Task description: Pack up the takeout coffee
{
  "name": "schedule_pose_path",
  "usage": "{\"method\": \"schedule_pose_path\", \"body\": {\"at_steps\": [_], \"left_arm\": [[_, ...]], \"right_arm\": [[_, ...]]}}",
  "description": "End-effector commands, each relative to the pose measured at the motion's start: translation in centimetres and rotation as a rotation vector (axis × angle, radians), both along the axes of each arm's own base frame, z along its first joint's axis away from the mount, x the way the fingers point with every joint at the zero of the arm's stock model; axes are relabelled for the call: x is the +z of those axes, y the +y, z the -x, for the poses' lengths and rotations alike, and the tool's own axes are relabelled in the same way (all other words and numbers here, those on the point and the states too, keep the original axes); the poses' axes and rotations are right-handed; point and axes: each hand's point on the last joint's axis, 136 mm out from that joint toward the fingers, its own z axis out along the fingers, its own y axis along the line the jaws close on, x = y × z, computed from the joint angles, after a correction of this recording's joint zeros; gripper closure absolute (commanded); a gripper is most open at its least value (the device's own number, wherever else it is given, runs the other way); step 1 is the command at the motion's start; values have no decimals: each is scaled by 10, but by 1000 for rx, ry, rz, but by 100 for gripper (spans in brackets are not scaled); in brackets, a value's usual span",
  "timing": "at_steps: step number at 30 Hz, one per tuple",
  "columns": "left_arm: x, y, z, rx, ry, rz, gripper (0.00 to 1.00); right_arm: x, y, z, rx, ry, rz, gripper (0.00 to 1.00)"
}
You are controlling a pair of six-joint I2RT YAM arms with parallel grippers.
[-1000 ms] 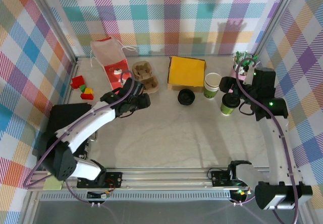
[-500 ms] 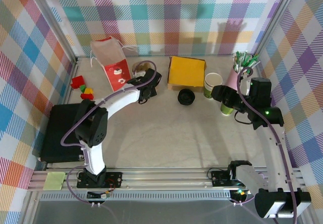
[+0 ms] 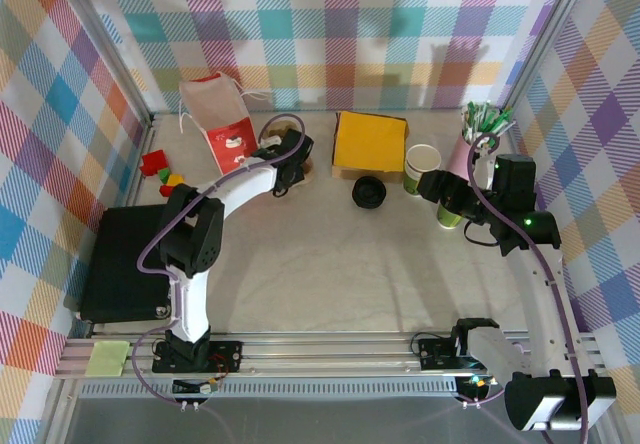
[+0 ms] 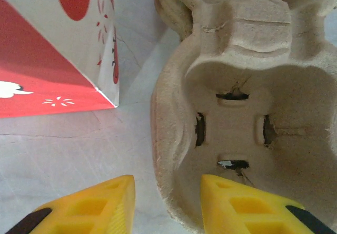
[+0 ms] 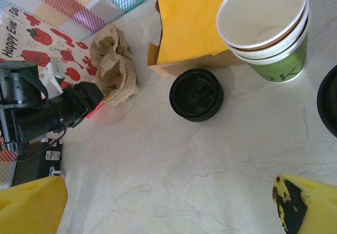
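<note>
Left end effector point(image 4: 166, 185) has swung from mid-desk to the back and narrowed. Its yellow fingers now straddle the near wall of the cardboard cup carrier point(image 4: 237, 134), one tip outside over the desk point(image 4: 63, 165) and one over a cup well. A gap still shows, so it is not clamped and holds nothing. Right end effector point(image 5: 168, 202) is released, jaws wide; it has shifted inward and hangs near the takeout coffee point(image 5: 263, 28). That cup stands upright on the desk just beside the yellow-topped box point(image 5: 192, 18), well apart from the carrier. My read: carrier grab is imminent, the right gripper is waiting above the desk, nothing packed yet. Carrier is moulded pulp, rough and fibrous, with rounded wells and slit vents. Cup is smooth tapered paper, green sides, cream inside, apparently nested, empty. Black round lid point(image 5: 196, 94) lies loose nearby. Glossy red-white paper bag point(image 4: 52, 49) sits just beside the carrier.
</note>
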Motion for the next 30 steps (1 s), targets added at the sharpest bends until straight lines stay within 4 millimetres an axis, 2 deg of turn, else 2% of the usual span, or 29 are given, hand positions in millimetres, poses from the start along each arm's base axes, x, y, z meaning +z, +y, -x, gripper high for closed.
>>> {"method": "schedule_pose_path", "body": {"at_steps": [1,6,16,30], "left_arm": [[0,-5,-10,-16,-11,9,67],[0,-8,-14,-28,-4,8,75],[12,-5,-15,-35,-26,-9,72],[11,-8,-18,-51,-22,-9,84]], "right_arm": [[-9,-1,2,13,24,12,0],[-10,0,2,18,26,11,1],[-12,2,2,26,35,1,2],[-15,3,1,33,49,-7,3]]}}
